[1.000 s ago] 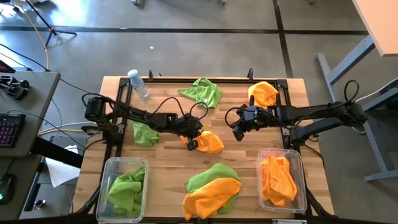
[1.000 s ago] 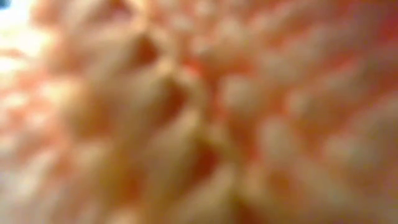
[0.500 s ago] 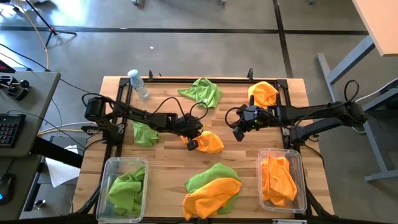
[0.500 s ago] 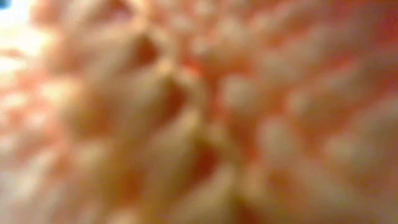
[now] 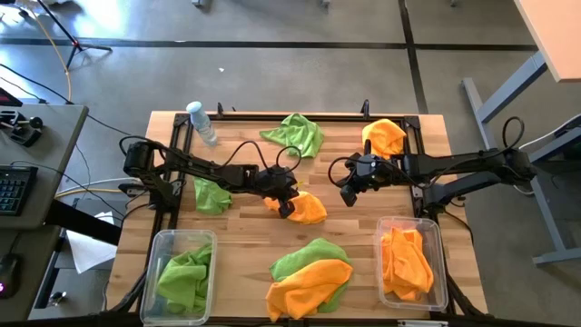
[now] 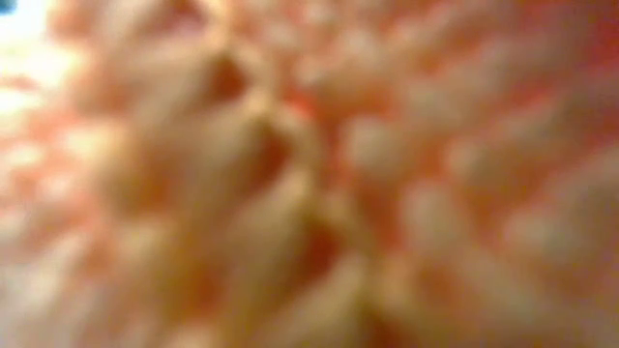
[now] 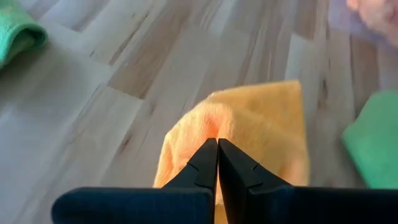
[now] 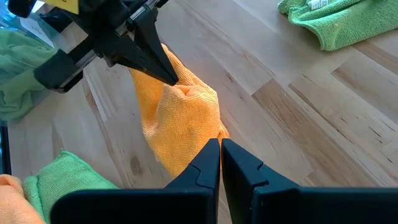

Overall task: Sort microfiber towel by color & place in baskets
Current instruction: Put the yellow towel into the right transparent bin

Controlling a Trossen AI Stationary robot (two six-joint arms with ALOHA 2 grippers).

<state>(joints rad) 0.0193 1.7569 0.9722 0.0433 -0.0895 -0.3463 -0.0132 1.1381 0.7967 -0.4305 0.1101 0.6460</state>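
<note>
At the far left of the high view, a desk (image 5: 41,168) with a keyboard (image 5: 13,189) stands beside the wooden worktop (image 5: 245,238). At the worktop's upper left corner lies a small clear water bottle (image 5: 201,121). In the lower left corner sits a clear basket (image 5: 159,247) holding lime green towels (image 5: 186,277). Just above it, at mid-left, a loose green towel (image 5: 211,194) lies on the wood.

The left arm reaches in from the left edge toward the centre. Its left end effector (image 5: 288,207) has its fingers pressed together, holding nothing, above an orange towel (image 5: 304,207) near the middle of the worktop; the left wrist view shows the two dark tips meeting above that cloth (image 7: 249,134). At top centre lies another green towel (image 5: 296,133). At bottom centre, a green towel (image 5: 313,254) and an orange towel (image 5: 304,283) lie overlapped, the orange one on top at the lower edge.

Right of centre, the right end effector (image 5: 348,196) hangs over bare wood, its fingers pressed together and holding nothing; its wrist view looks past its closed tips at the orange towel (image 8: 180,118) and the left end effector (image 8: 171,78). At upper right an orange towel (image 5: 386,136) lies by the worktop's frame. In the lower right corner a second clear basket (image 5: 439,245) holds orange towels (image 5: 406,263).

The low view is filled by blurred orange fuzz (image 6: 309,174).
</note>
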